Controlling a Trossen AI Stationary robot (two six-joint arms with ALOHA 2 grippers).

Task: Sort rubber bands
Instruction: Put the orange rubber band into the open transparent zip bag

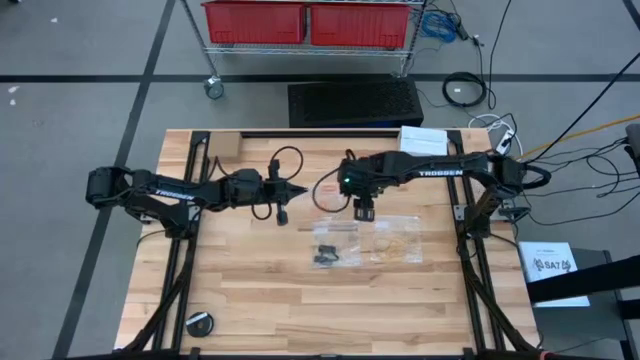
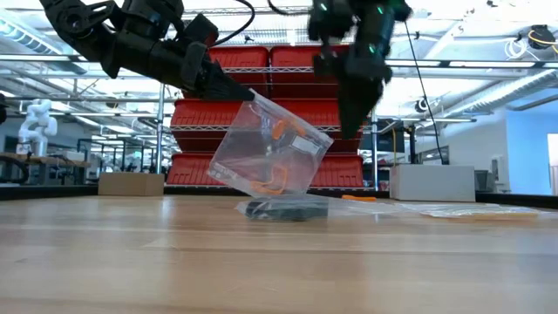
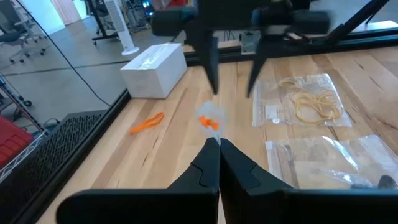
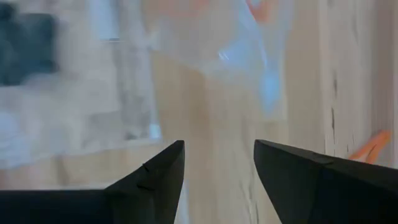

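My left gripper (image 2: pixel 234 90) is shut on a clear plastic bag (image 2: pixel 270 148) that holds orange rubber bands (image 2: pixel 281 131) and hangs above the table's middle. My right gripper (image 3: pixel 233 68) stands open, pointing down, just beyond the bag's far-right side (image 2: pixel 353 109), with nothing between its fingers (image 4: pixel 217 165). One loose orange band (image 3: pixel 147 122) lies flat on the wood. Two more clear bags lie flat on the table. One holds black bands (image 1: pixel 335 248) and the other pale tan bands (image 1: pixel 395 240). My left gripper pinches the clear bag's upper corner (image 2: pixel 250 98) between its two shut fingers, which come nearly level from the table's left. The bag hangs tilted below and beyond the fingertips, and its lower edge (image 2: pixel 261 187) is just above the table.
A white box (image 3: pixel 155 68) stands at the table's far edge, behind the right arm. Black cable loops (image 1: pixel 285 160) lie by the left arm. A round black object (image 1: pixel 200 323) sits at the near left corner. Bare wood lies toward the near edge.
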